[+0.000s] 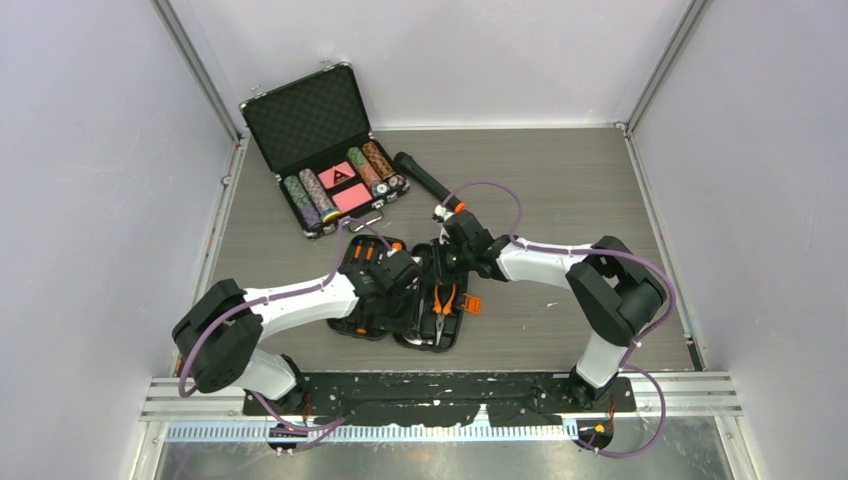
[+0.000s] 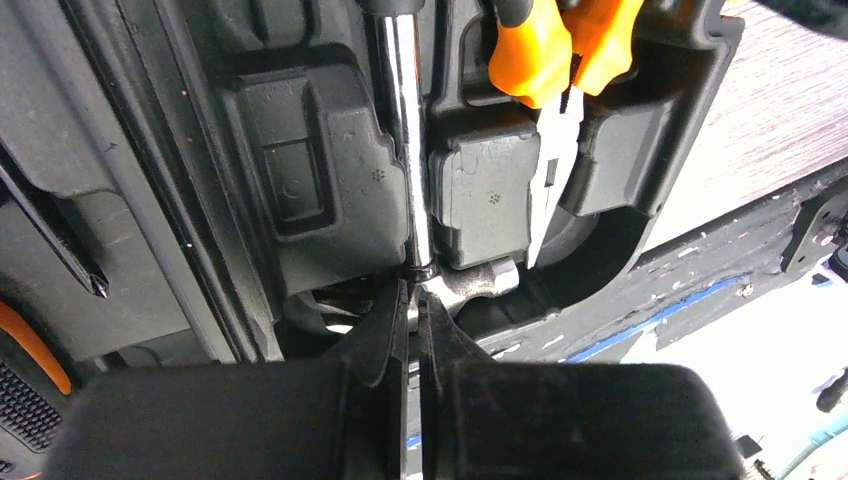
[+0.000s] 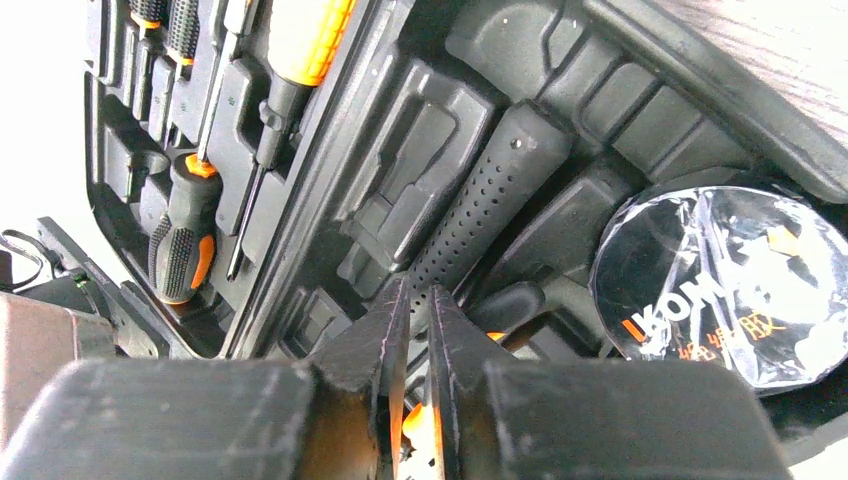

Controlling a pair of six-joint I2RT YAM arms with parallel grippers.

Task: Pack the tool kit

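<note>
The black tool kit case point(image 1: 372, 322) lies open at the table's middle, with orange-handled pliers point(image 1: 443, 300) in its right half. My left gripper point(image 1: 405, 268) is shut and empty. In the left wrist view its tips point(image 2: 413, 298) rest at the hammer's chrome neck point(image 2: 405, 130), beside the hammer head point(image 2: 475, 282) and pliers point(image 2: 560, 45). My right gripper point(image 1: 452, 255) is shut and empty. In the right wrist view its tips point(image 3: 420, 295) sit over the hammer's black perforated grip point(image 3: 490, 200). Screwdrivers point(image 3: 185, 240) sit in the other half's slots, and a wrapped roll of tape sits to the right.
An open metal-edged poker chip case point(image 1: 320, 150) stands at the back left. A black flashlight with orange tip point(image 1: 425, 180) lies just behind the tool kit. The kit's orange latch point(image 1: 471, 303) juts out on its right side. Grey walls enclose the table.
</note>
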